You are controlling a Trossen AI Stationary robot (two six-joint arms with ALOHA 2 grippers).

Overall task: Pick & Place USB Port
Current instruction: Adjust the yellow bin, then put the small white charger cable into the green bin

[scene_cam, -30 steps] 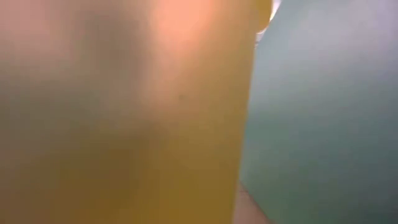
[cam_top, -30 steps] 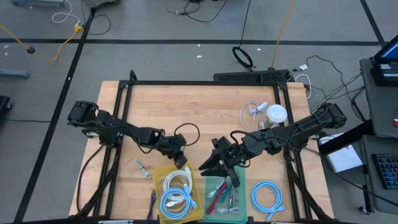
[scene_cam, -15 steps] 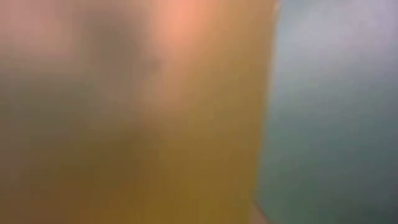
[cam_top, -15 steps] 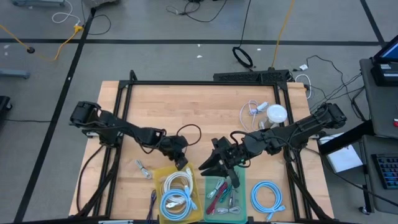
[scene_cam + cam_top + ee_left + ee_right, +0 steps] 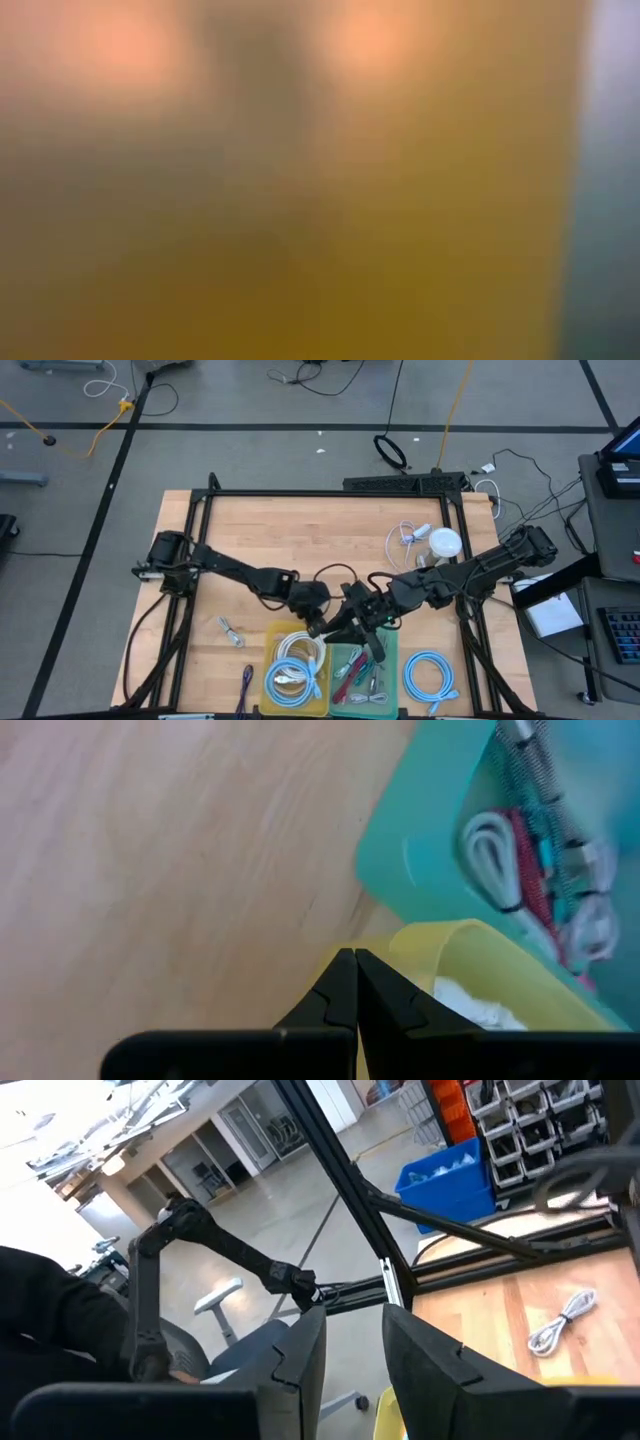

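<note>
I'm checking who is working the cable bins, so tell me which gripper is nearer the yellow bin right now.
Left. The left gripper is shut on the yellow bin at its far corner. The right gripper hangs just beside it, over the teal bin.

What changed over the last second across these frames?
The left gripper, shut on the yellow bin's rim, dragged the bin rightward until it sits against the teal bin; the left arm stretched out with it. The right gripper stayed over the teal bin, and the blue cable coil and loose cables stayed put.
</note>
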